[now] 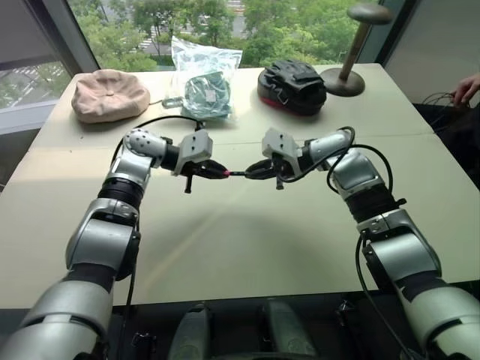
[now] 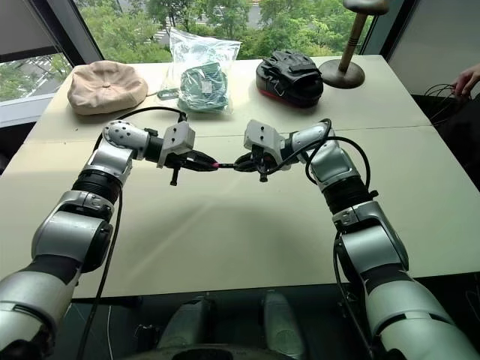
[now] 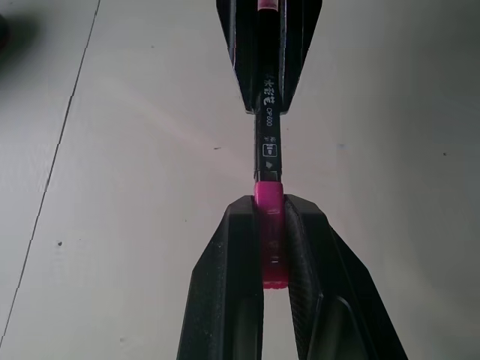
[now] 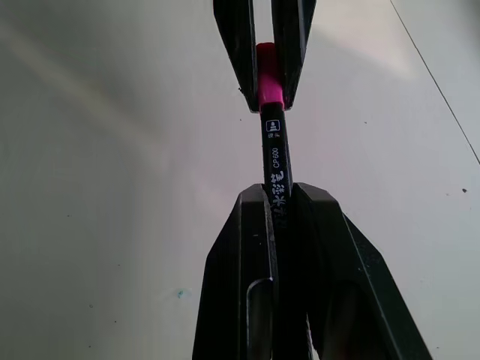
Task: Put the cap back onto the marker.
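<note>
The left fingers point(image 3: 270, 247) were clamped on the cap point(image 3: 269, 225), the right fingers point(image 4: 279, 217) on the marker point(image 4: 274, 161). Held above the tabletop point(image 1: 247, 247), both shared one axis, the cap already meeting the barrel end between them.

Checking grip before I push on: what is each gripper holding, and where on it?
Left gripper pinches the pink cap by its sides. Right gripper clamps the marker around its black barrel. Cap meets the barrel's end.
</note>
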Tool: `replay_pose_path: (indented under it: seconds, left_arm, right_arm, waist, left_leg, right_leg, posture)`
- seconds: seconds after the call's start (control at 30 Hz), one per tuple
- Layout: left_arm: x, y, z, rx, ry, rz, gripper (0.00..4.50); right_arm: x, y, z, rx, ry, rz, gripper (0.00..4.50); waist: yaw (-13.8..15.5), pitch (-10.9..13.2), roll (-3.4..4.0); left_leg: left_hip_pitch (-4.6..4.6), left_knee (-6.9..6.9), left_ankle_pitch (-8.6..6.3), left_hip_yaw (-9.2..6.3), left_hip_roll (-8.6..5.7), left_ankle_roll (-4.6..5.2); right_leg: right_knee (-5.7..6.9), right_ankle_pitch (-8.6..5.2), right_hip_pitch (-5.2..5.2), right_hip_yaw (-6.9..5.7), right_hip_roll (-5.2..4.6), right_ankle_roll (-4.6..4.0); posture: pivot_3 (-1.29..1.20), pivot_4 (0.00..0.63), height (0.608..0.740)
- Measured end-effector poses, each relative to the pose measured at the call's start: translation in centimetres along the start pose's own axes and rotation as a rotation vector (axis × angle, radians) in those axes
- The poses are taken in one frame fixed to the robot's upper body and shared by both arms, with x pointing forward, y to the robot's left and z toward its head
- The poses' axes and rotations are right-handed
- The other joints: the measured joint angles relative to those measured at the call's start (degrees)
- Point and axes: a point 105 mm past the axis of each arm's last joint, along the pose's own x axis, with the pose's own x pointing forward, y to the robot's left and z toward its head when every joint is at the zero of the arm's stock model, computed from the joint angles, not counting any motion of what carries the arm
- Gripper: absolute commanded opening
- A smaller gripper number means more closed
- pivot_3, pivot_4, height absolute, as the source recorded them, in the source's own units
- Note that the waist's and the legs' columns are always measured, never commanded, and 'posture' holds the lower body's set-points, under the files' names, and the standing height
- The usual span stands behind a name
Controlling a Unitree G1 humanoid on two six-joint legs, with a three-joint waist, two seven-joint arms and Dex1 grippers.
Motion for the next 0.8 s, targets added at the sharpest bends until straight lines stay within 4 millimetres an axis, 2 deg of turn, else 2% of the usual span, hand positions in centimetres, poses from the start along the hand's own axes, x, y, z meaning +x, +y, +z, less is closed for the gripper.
replay_pose_path:
  seconds: [0.63,0.8]
  left_arm:
    - [1.2,0.6,0.5,-0.015,0.008,0.011,0.02]
    - [1.5,0.3,0.2,0.068,0.059,-0.018,0.02]
  right_arm:
    - [-0.7,-0.6,-0.6,0.002,0.016,-0.032,0.0]
    - [-0.4,-0.3,-0.9,-0.008,0.044,-0.012,0.0]
  waist:
    - [-0.02,0.0,0.0]
    - [0.05,0.0,0.0]
  left_leg:
    - [0.0,0.05,0.0,0.0,0.0,0.0]
    - [0.0,0.05,0.0,0.0,0.0,0.0]
  right_leg:
    - [0.03,0.0,0.01,0.0,0.02,0.0]
    - [0.03,0.0,0.01,0.0,0.02,0.0]
  posture:
    - [0.0,0.15,0.74]
    - [0.0,0.15,0.74]
